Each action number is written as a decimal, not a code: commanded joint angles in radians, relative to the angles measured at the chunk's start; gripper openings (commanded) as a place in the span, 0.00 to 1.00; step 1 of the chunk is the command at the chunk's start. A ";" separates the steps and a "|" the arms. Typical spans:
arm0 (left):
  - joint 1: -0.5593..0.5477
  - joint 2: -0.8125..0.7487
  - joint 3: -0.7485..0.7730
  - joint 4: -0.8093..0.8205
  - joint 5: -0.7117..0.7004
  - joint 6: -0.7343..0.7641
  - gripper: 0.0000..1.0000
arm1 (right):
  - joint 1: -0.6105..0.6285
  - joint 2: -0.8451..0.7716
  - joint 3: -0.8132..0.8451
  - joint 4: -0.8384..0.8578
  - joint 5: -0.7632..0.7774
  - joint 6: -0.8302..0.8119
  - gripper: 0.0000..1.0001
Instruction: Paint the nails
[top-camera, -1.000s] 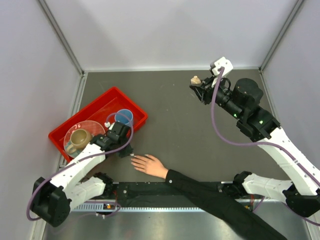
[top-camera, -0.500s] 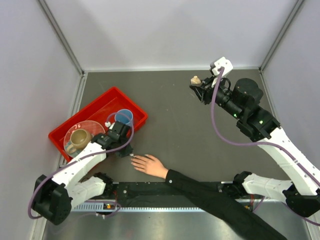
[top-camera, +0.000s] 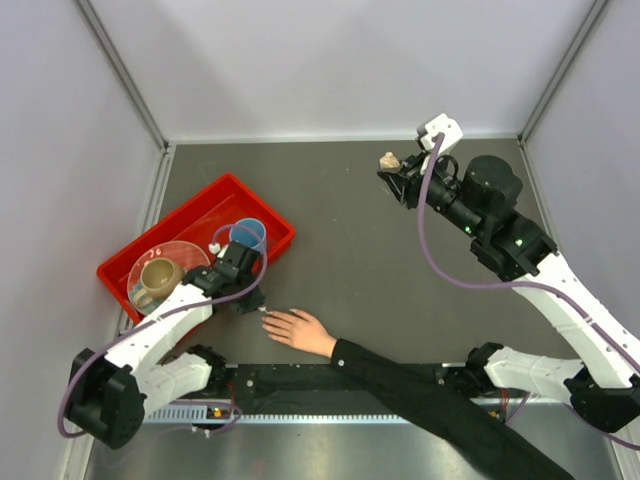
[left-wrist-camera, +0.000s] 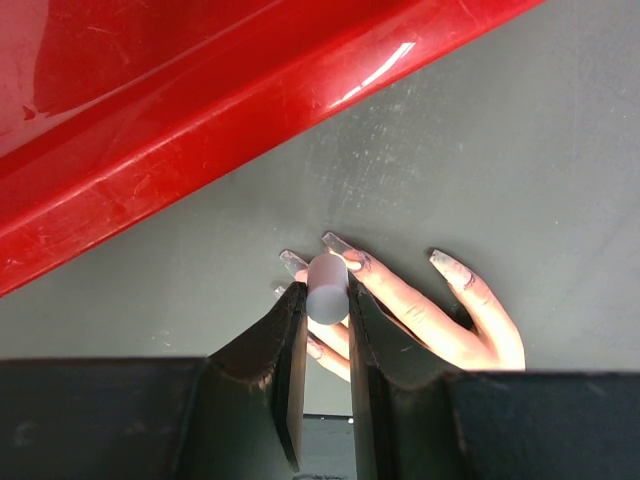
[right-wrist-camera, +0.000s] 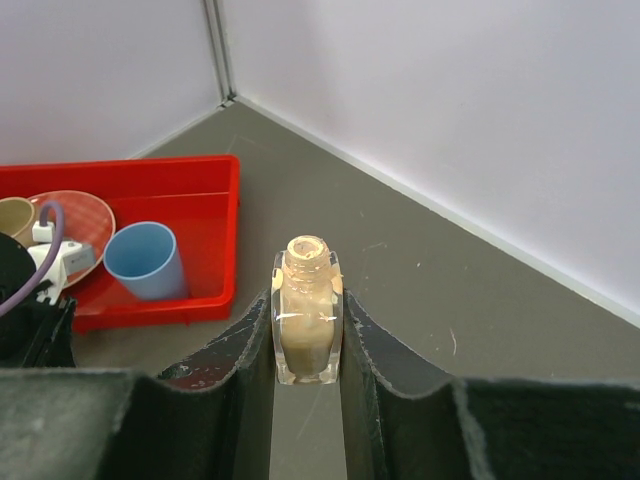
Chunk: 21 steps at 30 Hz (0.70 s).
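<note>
Left wrist view: left gripper (left-wrist-camera: 325, 300) is pinched narrow on a small grey cap (left-wrist-camera: 326, 288), seen end-on. Any brush below it is hidden, so contact can't be confirmed. Right behind the cap are the nails (left-wrist-camera: 338, 243), long and pale. Some are covered by the fingers (left-wrist-camera: 290, 350), and the hand (left-wrist-camera: 430, 320) is cut off at the bottom edge. A red bin (left-wrist-camera: 200, 130) sits just beyond.

Top view puts the hand near-left on the table (top-camera: 350, 240), with its black sleeve (top-camera: 420, 385) running right.

Right gripper (right-wrist-camera: 306, 300), far right, clamps an uncapped polish bottle (right-wrist-camera: 306, 340).
</note>
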 joint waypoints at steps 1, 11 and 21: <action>0.010 0.007 0.003 0.043 -0.013 0.016 0.00 | -0.005 -0.001 0.056 0.057 -0.002 0.007 0.00; 0.019 0.007 0.007 0.056 0.003 0.027 0.00 | -0.008 0.000 0.056 0.060 -0.002 0.009 0.00; 0.019 0.017 0.003 0.063 0.036 0.035 0.00 | -0.008 0.002 0.056 0.060 -0.002 0.009 0.00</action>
